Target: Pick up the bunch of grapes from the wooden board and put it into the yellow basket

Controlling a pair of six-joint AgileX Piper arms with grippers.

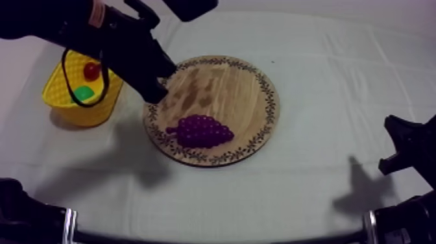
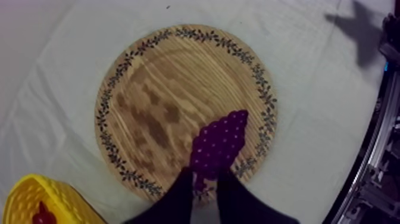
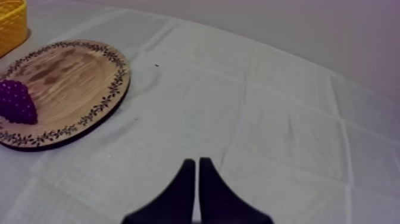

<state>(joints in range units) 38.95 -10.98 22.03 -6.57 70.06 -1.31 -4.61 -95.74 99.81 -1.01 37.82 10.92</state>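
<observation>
Found the bunch of grapes (image 1: 201,130) lying at about 6 o'clock on the wooden board (image 1: 227,84), yellow basket (image 1: 97,115) at the board's 9 o'clock. Noted left gripper (image 2: 204,177) with jaws apart, holding nothing, grapes just beyond the fingertips, in line with the gap. Noted right gripper (image 3: 196,162) closed together on nothing, well off at 3 o'clock.

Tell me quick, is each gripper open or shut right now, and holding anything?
Left gripper: open, above the wooden board, holding nothing.
Right gripper: shut on nothing.
</observation>
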